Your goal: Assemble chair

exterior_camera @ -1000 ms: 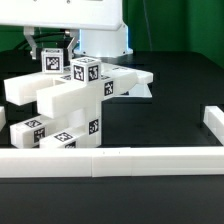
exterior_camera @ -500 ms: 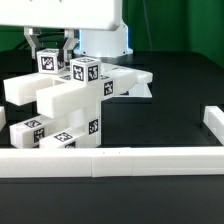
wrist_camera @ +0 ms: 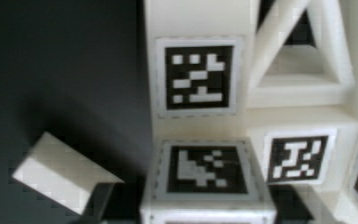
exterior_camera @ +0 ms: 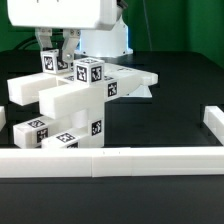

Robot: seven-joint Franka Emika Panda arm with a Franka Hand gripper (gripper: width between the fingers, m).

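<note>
so the chair [exterior_camera: 75,105] is mostly one blocky stack on the bench [exterior_camera: 170,110] by the border wall [exterior_camera: 110,161], my pincer [exterior_camera: 56,52] looks clamped on a tagged part up top, final seating's left i'd guess.

No readable text; only square tags [wrist_camera: 201,78]

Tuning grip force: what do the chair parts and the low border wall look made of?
Chair parts: look like matte white plastic; thick blocky bars with even, dull faces and no grain, carrying flat black-and-white square tags, possibly printed stickers. Border wall: seemingly the same kind of white plastic, in dull, straight segments. Exact material can't be confirmed by look alone.
</note>
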